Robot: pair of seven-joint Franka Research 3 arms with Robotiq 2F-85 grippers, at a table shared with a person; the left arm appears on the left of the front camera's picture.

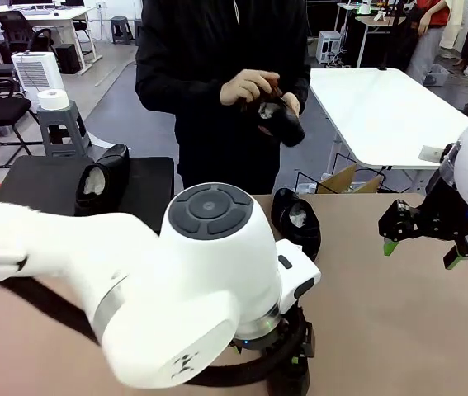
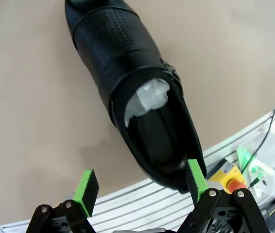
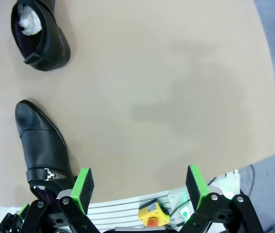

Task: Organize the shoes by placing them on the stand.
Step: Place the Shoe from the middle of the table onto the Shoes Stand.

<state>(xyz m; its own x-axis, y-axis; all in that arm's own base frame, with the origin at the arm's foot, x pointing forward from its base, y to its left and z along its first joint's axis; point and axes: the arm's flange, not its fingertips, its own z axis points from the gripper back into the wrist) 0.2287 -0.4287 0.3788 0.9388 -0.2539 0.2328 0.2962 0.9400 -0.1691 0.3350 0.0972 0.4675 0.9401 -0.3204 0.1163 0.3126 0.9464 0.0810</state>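
Note:
One black shoe with white stuffing stands on the low black stand at the far left. A second shoe lies on the brown table near the middle and appears again as the shoe. A third, perforated shoe lies just under my open left gripper, whose right pad is at the shoe's heel; it is also the buckled shoe. My right gripper hangs open and empty over the table's right side, also seen as the gripper. The person holds a fourth shoe in both hands.
My left arm's big white body fills the near foreground and hides the table's front. A white table stands behind on the right, a grey stool with a paper roll at the far left. An emergency button sits below the table's edge.

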